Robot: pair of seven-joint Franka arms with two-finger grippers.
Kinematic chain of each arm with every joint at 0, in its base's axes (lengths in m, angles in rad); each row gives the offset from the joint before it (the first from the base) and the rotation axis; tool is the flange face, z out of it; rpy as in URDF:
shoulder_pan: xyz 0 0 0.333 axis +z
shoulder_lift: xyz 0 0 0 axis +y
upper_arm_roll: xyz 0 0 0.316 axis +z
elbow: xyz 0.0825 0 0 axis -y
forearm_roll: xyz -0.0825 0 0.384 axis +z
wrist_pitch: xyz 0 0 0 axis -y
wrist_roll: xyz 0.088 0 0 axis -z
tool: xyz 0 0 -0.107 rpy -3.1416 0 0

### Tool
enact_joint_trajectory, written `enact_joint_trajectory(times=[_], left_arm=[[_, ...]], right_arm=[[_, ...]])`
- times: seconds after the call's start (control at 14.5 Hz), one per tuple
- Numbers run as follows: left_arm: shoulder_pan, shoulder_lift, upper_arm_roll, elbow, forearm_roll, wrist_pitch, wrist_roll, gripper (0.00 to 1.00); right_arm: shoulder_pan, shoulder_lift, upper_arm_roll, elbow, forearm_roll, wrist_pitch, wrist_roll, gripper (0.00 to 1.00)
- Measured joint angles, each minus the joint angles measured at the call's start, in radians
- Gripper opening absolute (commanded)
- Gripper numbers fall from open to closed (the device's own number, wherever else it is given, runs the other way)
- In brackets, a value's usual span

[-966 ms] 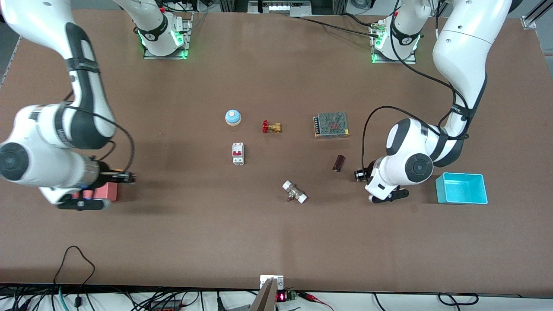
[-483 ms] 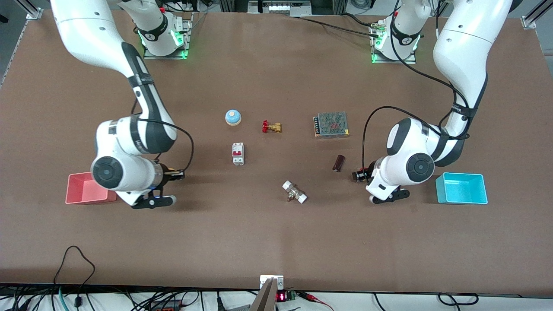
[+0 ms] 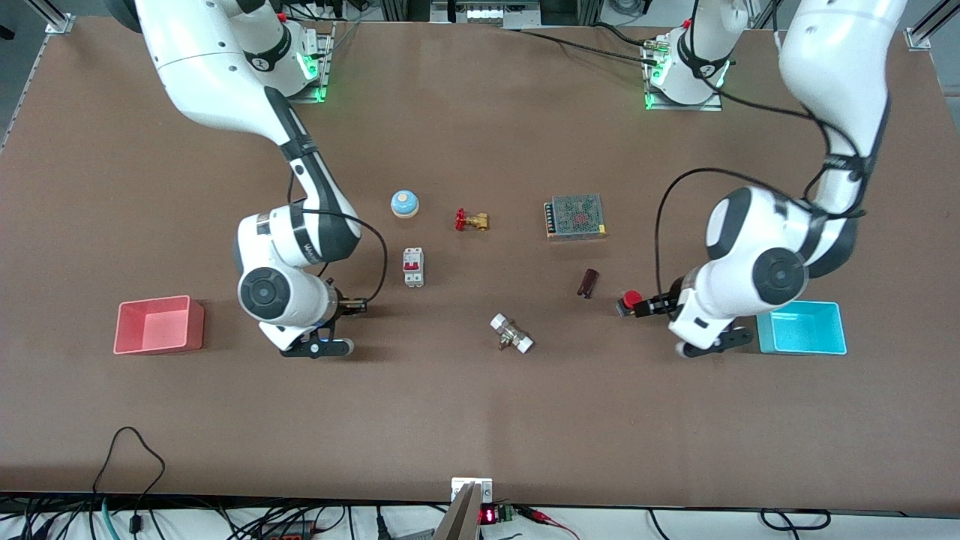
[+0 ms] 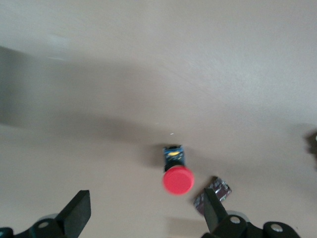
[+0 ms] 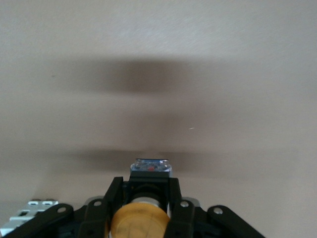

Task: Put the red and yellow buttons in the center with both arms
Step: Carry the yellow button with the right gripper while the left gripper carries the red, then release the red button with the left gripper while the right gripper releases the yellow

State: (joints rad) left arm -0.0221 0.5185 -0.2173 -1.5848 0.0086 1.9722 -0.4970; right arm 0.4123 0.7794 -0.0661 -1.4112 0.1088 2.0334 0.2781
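The red button [image 3: 632, 298] lies on its side on the brown tabletop [image 3: 480, 405], close to a brown cylinder [image 3: 587, 283]. My left gripper [image 3: 651, 306] is open, just on the cyan bin's side of it. In the left wrist view the red button [image 4: 177, 179] lies free on the table ahead of the open left gripper [image 4: 146, 215], nearer one of its fingers [image 4: 214, 208]. My right gripper [image 3: 352, 306] is shut on the yellow button [image 5: 138, 223] and is over bare tabletop between the pink bin and the breaker. The right wrist view shows the right gripper [image 5: 143, 194] clamped on the button's yellow cap.
A pink bin [image 3: 157, 324] stands at the right arm's end and a cyan bin [image 3: 801, 328] at the left arm's end. In the middle are a blue bell [image 3: 404, 203], a brass valve [image 3: 472, 220], a white breaker [image 3: 413, 266], a mesh power supply [image 3: 576, 216] and a white-ended fitting [image 3: 511, 334].
My right arm has carried the yellow button from over the pink bin toward the table's middle. My left gripper has opened and drawn back toward the cyan bin, leaving the red button on the table.
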Motion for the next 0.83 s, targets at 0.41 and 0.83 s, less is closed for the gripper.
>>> enact_joint_trajectory(times=[0.41, 0.83], left_arm=[[0.083, -0.169, 0.018, 0.01, 0.0, -0.139, 0.146, 1.0], [0.124, -0.277, 0.018, 0.011, 0.0, -0.209, 0.234, 1.0]], right_arm=[[0.01, 0.025, -0.001, -0.005, 0.0, 0.011, 0.002, 1.0], [0.004, -0.008, -0.02, 0.015, 0.0, 0.022, 0.002, 1.0]])
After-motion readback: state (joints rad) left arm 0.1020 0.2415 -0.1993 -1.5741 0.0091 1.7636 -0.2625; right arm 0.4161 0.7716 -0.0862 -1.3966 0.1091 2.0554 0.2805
